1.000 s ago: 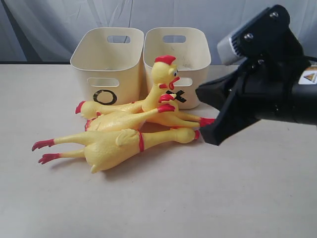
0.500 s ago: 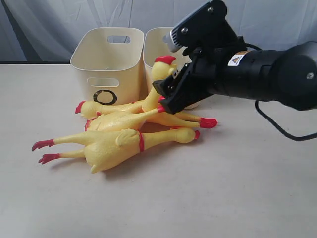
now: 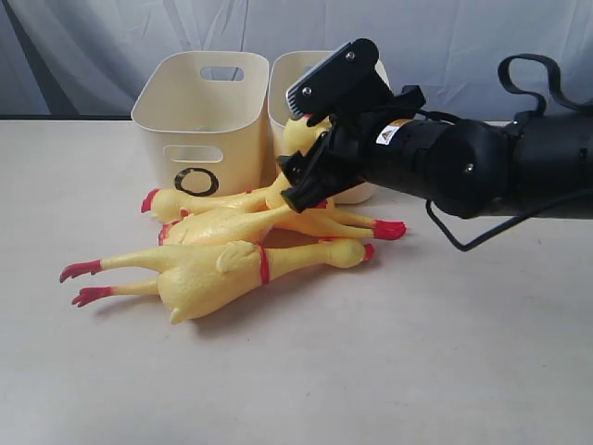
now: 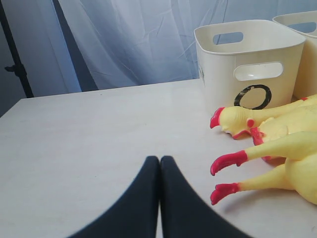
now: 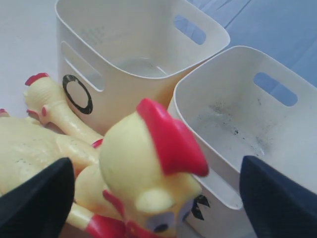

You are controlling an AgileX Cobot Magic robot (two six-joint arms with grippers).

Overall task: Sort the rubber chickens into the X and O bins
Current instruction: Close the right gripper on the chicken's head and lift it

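Yellow rubber in one heap: counting four rubber chickens [image 3: 241, 222] lying overlapped on the tabletop [image 3: 417, 352], directly in front of the two cream bins. Finding none of them sorted yet. Placing the O bin [image 3: 199, 102] on the left of the exterior view, with the X bin [image 5: 218, 124] just beside it on the right. Finding both bins empty in the right wrist view. Catching only a scrap of the X mark behind a chicken head.

Watching the right end effector [image 3: 295, 184] reaching across to the heap, spread wide and holding nothing. Seeing the raised-head chicken [image 5: 148, 163] between the two black fingers [image 5: 34, 198], with open gaps on both sides, so straddling rather than gripping. Judging the reason for this choice: going for the one propped highest, with head and neck clear of the other bodies, and so avoiding dragging the neighbours along. Expecting soft rubber to squash and flex on closing, hence favouring a hold at the neck rather than the comb.

Recording the left end effector [image 4: 159, 163] as fully closed and empty, hovering low over bare tabletop, apart from the red feet [image 4: 228, 161] of the nearest chicken. Presumably parking there to keep out of the way.

Flagging one risk: possibly disturbing the front chicken [image 3: 213, 273] and the rest of the pile when lifting. Not being able to tell which bin suits which chicken.
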